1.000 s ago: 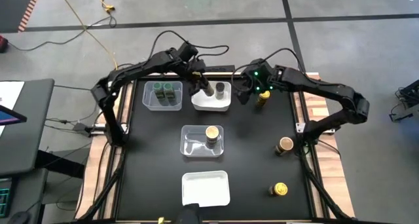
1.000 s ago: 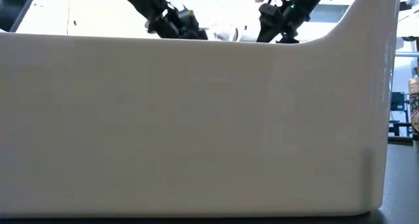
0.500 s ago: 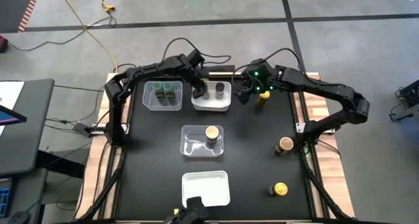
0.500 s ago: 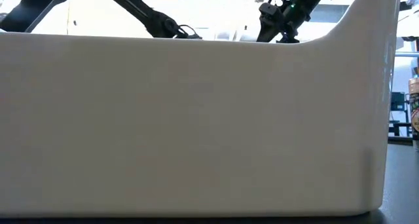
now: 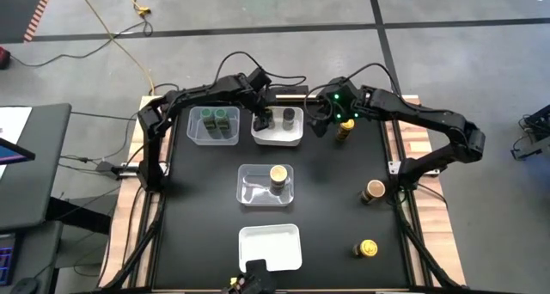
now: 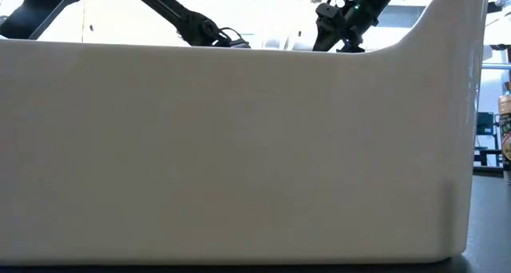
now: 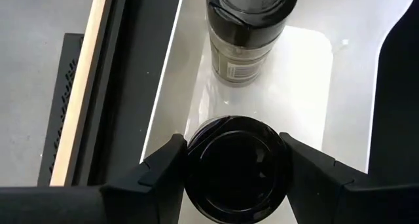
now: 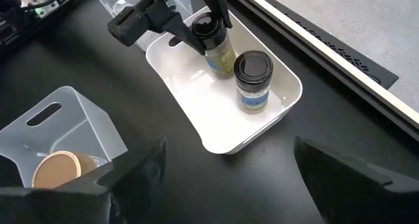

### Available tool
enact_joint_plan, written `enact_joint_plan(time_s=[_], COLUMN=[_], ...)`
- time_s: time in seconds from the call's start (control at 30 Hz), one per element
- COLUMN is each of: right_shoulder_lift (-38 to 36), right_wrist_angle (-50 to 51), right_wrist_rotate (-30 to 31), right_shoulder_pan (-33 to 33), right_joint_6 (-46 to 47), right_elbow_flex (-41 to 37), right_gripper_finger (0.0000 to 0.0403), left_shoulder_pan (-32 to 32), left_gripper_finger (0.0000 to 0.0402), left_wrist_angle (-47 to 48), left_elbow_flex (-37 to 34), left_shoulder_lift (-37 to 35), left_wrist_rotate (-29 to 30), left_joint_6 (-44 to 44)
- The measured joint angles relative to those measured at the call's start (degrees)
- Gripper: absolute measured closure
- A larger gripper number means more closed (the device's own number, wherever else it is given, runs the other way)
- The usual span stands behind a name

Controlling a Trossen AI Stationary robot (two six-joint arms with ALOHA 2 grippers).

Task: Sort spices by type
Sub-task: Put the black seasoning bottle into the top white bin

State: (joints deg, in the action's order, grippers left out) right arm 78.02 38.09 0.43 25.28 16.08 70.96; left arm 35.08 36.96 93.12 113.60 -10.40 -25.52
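My left gripper (image 5: 263, 118) reaches down into the far white tray (image 5: 279, 139) and is shut on a dark-grey-lidded jar (image 7: 236, 160). The second dark-grey-lidded jar (image 5: 289, 118) stands upright beside it in the same tray. My right gripper (image 5: 321, 127) hovers open and empty to the tray's right, next to a yellow-lidded jar (image 5: 343, 131). Two green-lidded jars (image 5: 214, 118) stand in a clear tray. One tan-lidded jar (image 5: 278, 174) stands in the middle clear tray. Another tan-lidded jar (image 5: 374, 191) and a yellow-lidded jar (image 5: 367, 248) stand on the table at the right. My left gripper pinches the jar's dark lid (image 7: 196, 160) between its two fingers, one on each side. The fingers come from above, pointing down. The jar (image 8: 218, 48) hangs roughly upright inside the white tray; whether its base touches the tray floor I cannot tell.
An empty white tray (image 5: 270, 247) lies near the front edge, and its wall (image 6: 239, 145) fills most of the low view. Bare black table lies between the trays and the loose jars at the right. Wooden rails (image 5: 411, 148) line the table's sides.
My left gripper has gone down into the far white tray, and a little toward the table's left, carrying the dark-grey-lidded jar with it. The jar now sits low in the tray beside the other dark-lidded jar.
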Motion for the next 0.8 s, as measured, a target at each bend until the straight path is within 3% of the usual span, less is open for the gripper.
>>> enact_joint_plan(time_s=[0.8], right_shoulder_lift=[0.0], right_wrist_angle=[0.1], right_wrist_rotate=[0.1], right_shoulder_pan=[-0.2], right_joint_6=[0.6], right_elbow_flex=[0.0], right_gripper_finger=[0.0042], left_shoulder_pan=[-0.3], left_gripper_finger=[0.0172], left_wrist_angle=[0.0], left_elbow_flex=[0.0], left_shoulder_lift=[0.0], left_wrist_rotate=[-1.0], left_joint_6=[5.1])
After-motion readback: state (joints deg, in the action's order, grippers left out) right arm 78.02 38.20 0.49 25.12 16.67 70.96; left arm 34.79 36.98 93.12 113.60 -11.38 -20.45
